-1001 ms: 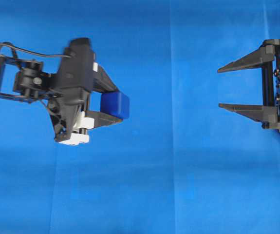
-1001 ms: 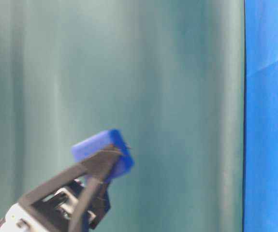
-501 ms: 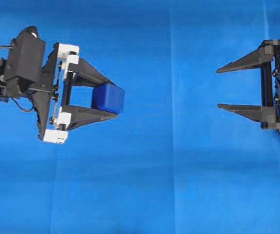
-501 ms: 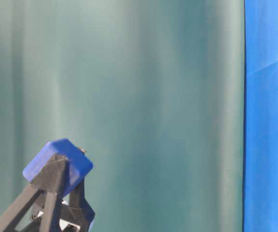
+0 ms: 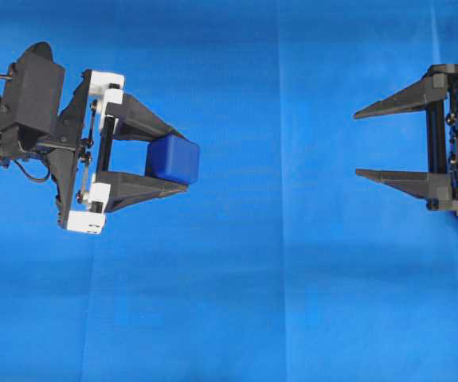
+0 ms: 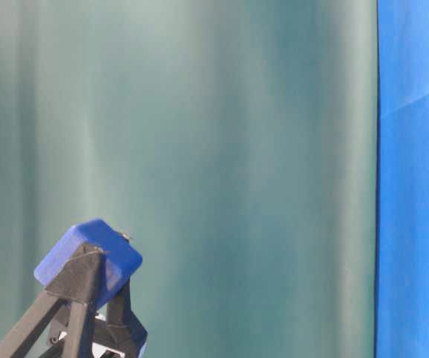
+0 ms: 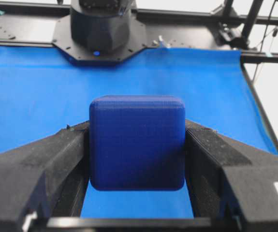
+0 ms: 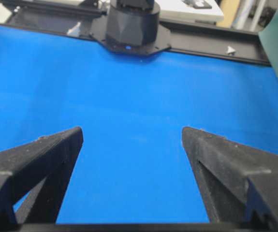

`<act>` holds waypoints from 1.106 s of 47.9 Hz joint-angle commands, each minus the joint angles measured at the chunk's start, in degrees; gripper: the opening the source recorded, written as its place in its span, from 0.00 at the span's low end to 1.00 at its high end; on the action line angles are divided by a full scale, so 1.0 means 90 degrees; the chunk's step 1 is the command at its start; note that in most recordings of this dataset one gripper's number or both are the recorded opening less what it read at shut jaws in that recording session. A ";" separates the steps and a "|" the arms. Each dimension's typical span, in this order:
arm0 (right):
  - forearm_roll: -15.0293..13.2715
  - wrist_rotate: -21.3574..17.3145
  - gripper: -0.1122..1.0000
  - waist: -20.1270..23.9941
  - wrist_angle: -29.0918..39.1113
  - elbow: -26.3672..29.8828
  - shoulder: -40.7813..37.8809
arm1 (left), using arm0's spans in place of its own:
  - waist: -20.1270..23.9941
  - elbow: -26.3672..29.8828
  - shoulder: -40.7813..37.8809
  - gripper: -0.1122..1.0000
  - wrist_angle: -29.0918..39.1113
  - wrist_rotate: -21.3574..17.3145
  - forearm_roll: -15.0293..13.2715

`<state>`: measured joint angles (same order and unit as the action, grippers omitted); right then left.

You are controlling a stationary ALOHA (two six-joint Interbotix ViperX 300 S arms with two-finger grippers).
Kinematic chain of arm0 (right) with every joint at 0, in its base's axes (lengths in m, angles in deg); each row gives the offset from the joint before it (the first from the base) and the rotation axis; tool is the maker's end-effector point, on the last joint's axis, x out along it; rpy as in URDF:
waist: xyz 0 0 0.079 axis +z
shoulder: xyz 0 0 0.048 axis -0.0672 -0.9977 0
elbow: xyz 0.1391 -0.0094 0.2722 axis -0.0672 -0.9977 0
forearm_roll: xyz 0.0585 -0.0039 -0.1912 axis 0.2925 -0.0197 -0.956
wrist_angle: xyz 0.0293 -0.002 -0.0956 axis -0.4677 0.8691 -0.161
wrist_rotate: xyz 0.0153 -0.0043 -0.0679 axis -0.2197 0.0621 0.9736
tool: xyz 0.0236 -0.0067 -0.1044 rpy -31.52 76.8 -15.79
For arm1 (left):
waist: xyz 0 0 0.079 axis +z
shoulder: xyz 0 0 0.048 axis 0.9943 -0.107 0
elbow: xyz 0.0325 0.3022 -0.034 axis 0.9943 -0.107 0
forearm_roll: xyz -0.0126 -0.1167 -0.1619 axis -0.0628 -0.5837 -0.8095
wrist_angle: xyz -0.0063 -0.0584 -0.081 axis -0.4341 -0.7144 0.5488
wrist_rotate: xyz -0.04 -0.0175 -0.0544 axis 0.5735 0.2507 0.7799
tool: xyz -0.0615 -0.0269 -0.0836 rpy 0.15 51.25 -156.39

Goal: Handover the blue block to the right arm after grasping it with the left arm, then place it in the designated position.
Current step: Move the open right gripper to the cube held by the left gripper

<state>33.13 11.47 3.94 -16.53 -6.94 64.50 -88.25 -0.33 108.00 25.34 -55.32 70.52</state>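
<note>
At upper left of the overhead view, the left pincer was clamped on the blue block, held btwn both fingertips w/ tips pointing toward frame right. Right pincer sat at the right edge, fingers wide apart, nothing btwn them, well apart from the block, above the blue desk.
</note>
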 commanded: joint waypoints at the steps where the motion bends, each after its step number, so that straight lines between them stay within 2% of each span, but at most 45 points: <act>1: -0.0010 -0.0010 0.98 0.0000 -0.0068 0.0215 -0.0020 | 0.0020 0.0068 0.0107 0.54 -0.0078 0.0000 0.0000; 7: -0.0088 0.0078 0.98 0.0000 -0.0059 0.0303 -0.0020 | 0.0020 0.0068 0.0107 0.54 -0.0088 0.0000 0.0000; 22: -0.1611 0.0928 0.98 0.0020 -0.0010 0.0566 -0.0010 | 0.0039 0.0068 0.0098 0.54 -0.0098 0.0010 -0.0020; 33: -0.2803 0.2051 0.98 0.0020 -0.0020 0.0693 0.0010 | 0.0039 0.0078 0.0107 0.54 -0.0107 0.0020 -0.0020; 37: -0.3037 0.2422 0.98 0.0020 -0.0029 0.0723 0.0020 | 0.0049 0.0088 0.0088 0.54 -0.0107 0.0020 -0.0020; 43: -0.3223 0.2891 0.98 0.0020 -0.0010 0.0732 0.0020 | 0.0049 0.0088 0.0088 0.54 -0.0098 0.0029 -0.0020; 53: -0.3506 0.3447 0.98 0.0020 0.0000 0.0732 -0.0020 | 0.0059 0.0088 0.0088 0.54 -0.0107 0.0029 -0.0020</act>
<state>2.37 41.62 4.03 -16.36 -1.84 64.59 -87.99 -0.42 108.00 25.08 -55.14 70.34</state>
